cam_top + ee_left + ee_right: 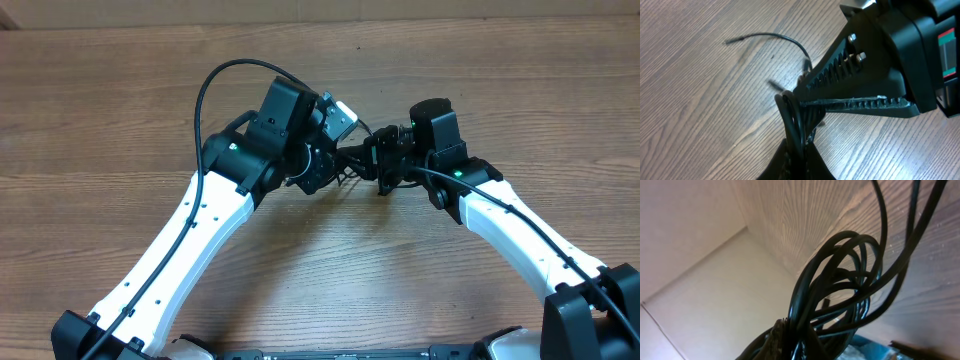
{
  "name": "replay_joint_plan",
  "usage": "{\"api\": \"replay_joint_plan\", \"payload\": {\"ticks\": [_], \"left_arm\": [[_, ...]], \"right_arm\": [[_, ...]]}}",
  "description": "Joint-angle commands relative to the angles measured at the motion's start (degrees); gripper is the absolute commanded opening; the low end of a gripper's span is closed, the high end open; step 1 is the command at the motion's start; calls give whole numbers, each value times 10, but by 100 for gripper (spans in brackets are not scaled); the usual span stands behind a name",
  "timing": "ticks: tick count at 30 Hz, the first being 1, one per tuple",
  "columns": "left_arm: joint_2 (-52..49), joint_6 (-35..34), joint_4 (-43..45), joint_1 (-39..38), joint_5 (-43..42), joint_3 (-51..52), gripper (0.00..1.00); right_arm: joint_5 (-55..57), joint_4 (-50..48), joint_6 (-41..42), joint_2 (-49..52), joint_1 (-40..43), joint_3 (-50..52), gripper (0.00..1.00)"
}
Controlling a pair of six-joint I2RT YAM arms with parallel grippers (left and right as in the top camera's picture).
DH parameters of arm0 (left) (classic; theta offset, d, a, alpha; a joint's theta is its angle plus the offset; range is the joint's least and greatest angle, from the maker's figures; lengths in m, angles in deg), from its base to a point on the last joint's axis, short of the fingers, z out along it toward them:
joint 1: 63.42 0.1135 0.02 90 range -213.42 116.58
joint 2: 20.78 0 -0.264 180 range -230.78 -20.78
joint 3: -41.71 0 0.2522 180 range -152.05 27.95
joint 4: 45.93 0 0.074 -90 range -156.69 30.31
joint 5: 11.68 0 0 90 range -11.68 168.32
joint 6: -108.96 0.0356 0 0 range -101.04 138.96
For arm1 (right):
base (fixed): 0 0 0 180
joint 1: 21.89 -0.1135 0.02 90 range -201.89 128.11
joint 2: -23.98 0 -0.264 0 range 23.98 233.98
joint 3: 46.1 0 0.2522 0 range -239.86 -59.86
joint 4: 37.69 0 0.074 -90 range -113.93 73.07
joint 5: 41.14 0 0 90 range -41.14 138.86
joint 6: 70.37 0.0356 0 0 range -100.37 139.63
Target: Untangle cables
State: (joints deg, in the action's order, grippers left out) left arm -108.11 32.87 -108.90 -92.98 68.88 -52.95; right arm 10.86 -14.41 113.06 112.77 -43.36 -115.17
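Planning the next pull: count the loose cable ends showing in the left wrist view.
2: one tip at upper left, one short stub beside the bundle. Others may be hidden in it.

We see a brown wooden table [110,90] with long wavy lines in the wood. Past its far edge runs a pale tan strip [300,7]. Beside the table is a smooth cream surface [695,255]; wall or floor, we cannot tell.
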Motion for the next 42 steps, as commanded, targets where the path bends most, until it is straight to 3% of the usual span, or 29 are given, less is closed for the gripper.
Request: {"api": "replay_joint_plan", "payload": {"ticks": [1,11,16,21,31,38,42], "left_arm": [[17,-21,17,-2,-2,-11,4],[11,-108,15,0,99,-11,4],[4,-144,7,0,95,-7,4],[-8,-143,4,-1,36,13,4],[-12,-143,14,-1,24,40,4],[-12,-141,15,-1,40,40,4],[-12,-141,15,-1,40,40,4]], "right_arm": [[-11,4,-122,7,-5,-10,4],[-13,4,-319,4,5,-10,4],[-16,-19,-322,-16,54,-10,4],[-43,-78,-318,-40,85,-10,4],[-47,-150,-281,-46,113,-10,4],[-40,-146,-266,-46,184,-10,4],[17,-118,-266,-46,219,-10,4]]}}
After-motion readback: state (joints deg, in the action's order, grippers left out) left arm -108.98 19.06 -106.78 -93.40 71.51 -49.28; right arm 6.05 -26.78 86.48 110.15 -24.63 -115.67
